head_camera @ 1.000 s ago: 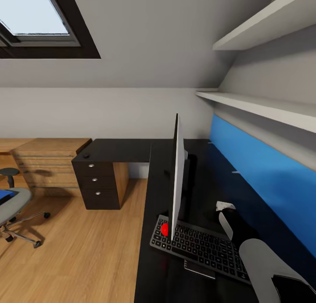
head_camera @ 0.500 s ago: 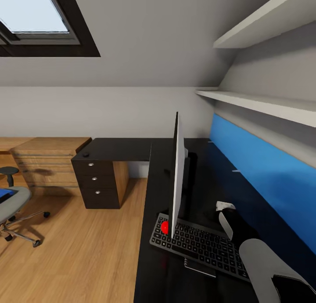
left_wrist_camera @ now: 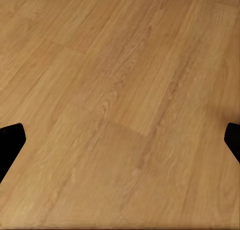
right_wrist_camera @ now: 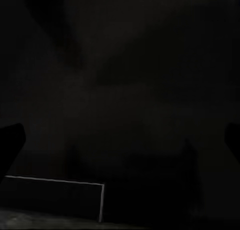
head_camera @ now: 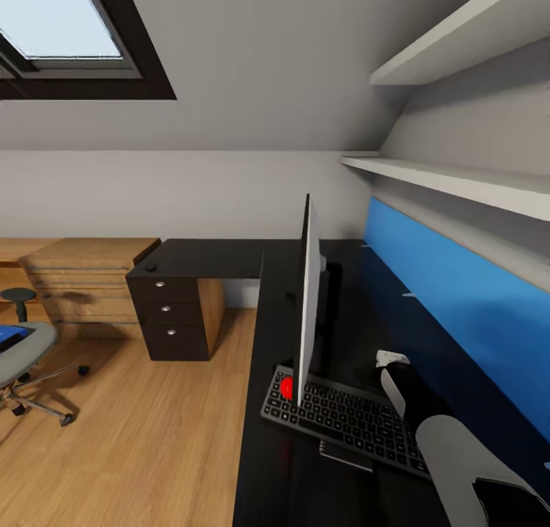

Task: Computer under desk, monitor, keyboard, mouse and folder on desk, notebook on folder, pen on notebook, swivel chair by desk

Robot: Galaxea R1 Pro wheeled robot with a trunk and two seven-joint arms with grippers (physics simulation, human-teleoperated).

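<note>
From the head view we see the monitor [head_camera: 307, 313] edge-on on the bench [head_camera: 267, 466], its lower edge over the keyboard [head_camera: 344, 418]; the folder [head_camera: 11, 336] waits on the swivel chair [head_camera: 19, 359]. Our left wrist view shows floor [left_wrist_camera: 120, 110], fingers [left_wrist_camera: 10, 145] spread wide. Right wrist view: dark bench, fingers apart, holding nothing; we'd free the keyboard gently.

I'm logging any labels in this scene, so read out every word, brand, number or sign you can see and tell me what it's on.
No readable text in these views.
Keyboard: key legends are too small and blurred to read.
Monitor: seen edge-on, with a red dot at its lower corner; no brand or lettering shows.
Desk and its drawers: plain, no labels.
</note>
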